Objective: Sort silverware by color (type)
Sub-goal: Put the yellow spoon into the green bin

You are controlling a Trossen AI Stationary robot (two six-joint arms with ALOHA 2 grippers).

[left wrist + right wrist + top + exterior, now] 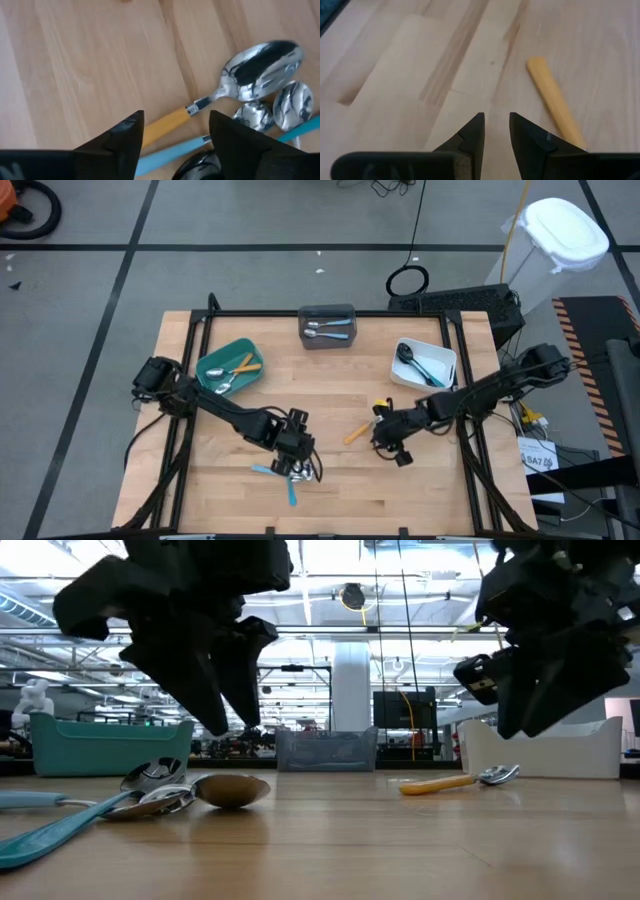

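We see a wooden table (220,480) with a dark frame along its sides. Three bins sit near the far edge: a teal bin (229,367) on the left, a grey bin (327,326) in the middle and a white bin (424,364) on the right. Each bin has some silverware in it. The middle of the table is bare wood, so there is a lot of room there. The front right corner is bare too.

Near the front edge lies a little pile of spoons (290,473). In the left wrist view we see an orange-handled spoon (240,85) with a shiny head, a blue handle (170,152) beside it, and more shiny heads close together.

Our left gripper (297,448) reaches in from the left side, low and right over this pile. Its fingers (120,142) stand apart on both sides of the orange and blue handles. They are not pinching anything that we can see.

Another spoon with an orange handle (356,432) lies alone near the middle of the table, apart from the pile.

Our right gripper (385,432) reaches in from the right side and hangs just beside this lone spoon. Its fingers (472,137) are close together with a thin gap. There is only bare wood between them, so it holds nothing.
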